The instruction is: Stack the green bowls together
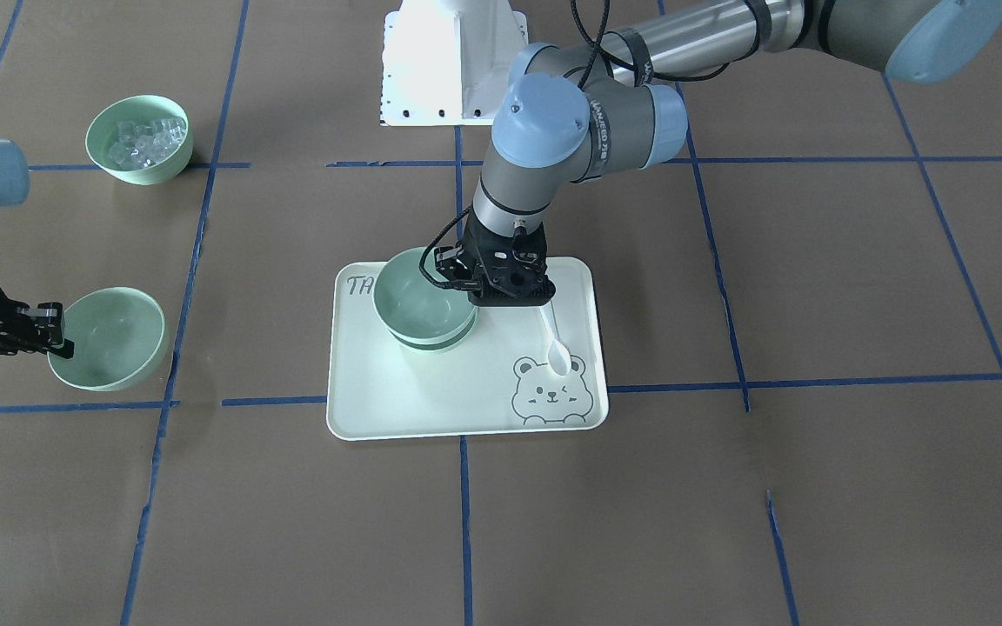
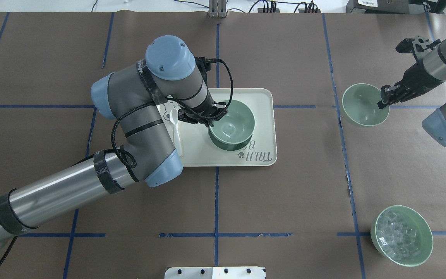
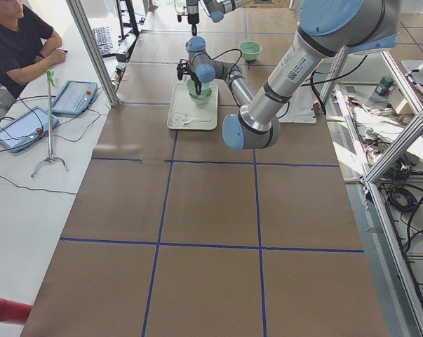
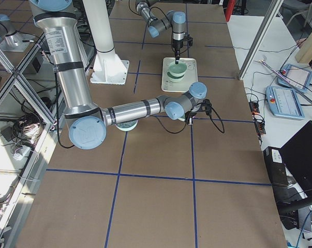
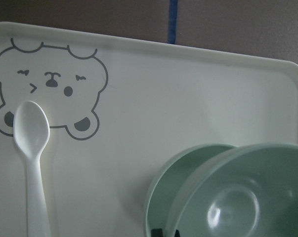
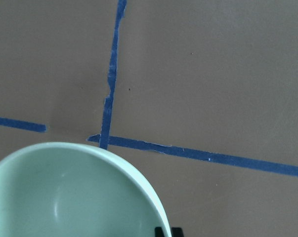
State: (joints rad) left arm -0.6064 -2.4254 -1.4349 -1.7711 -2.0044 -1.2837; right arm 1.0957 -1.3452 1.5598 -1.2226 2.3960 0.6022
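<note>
Upper green bowl (image 5: 247,197) sits tilted in the lower green bowl (image 5: 171,190) on the tray (image 5: 163,74), its rim pinched by the left end effector (image 2: 212,121) for seating. The right end effector (image 2: 382,101) clamps the rim of the third green bowl (image 2: 360,106), well apart in the air above the table

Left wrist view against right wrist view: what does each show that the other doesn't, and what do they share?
Only the left wrist view: the tray with its bear drawing, a white spoon lying on it, and the top bowl sitting in the lower bowl. Only the right wrist view: the lone bowl over brown paper, near where tape lines meet. Both: a pale green bowl low in frame with dark fingertips at its rim, plus some brown paper and blue tape.
</note>
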